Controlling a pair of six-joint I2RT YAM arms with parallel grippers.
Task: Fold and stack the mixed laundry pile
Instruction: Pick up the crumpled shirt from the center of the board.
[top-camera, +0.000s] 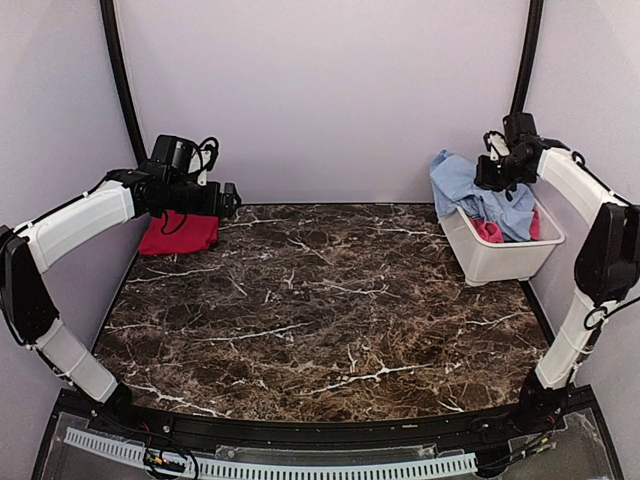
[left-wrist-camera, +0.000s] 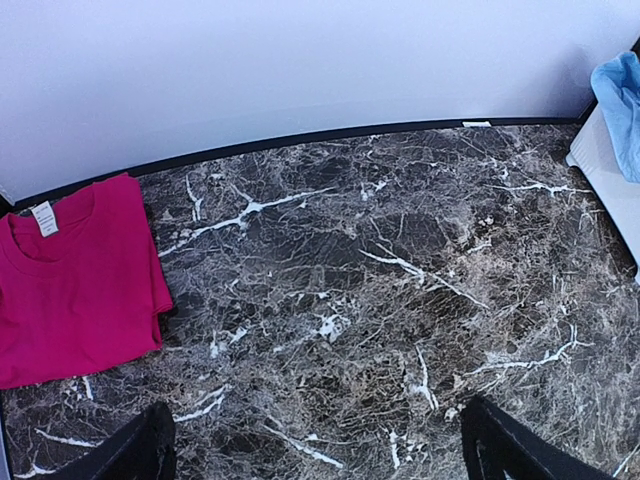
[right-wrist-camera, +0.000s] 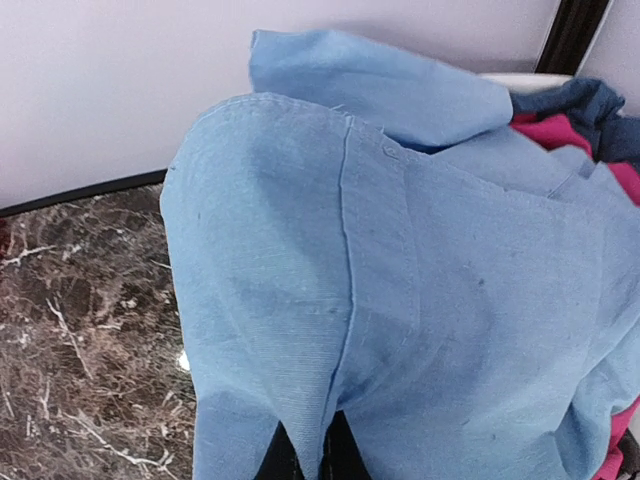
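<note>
Right fingers (right-wrist-camera: 300, 462) are clenching a fold of the light-blue shirt (right-wrist-camera: 400, 300). It is draping over the white tub (top-camera: 500, 262) at the desk's (top-camera: 320, 320) far-right corner, covering a pink-red piece (right-wrist-camera: 560, 132) and a dark-blue piece (right-wrist-camera: 592, 100). Left fingers (top-camera: 226, 199) are hanging released beside the folded red T-shirt (left-wrist-camera: 70, 290) at the far-left corner.

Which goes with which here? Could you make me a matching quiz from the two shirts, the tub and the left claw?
Things:
1. red T-shirt
2. light-blue shirt
3. white tub
4. left gripper

States:
A. open, holding nothing
B. pinched by the right gripper
C. lying on the table, far left corner
D. standing at the table's far right, laundry inside

Pairs: 1-C, 2-B, 3-D, 4-A
</note>
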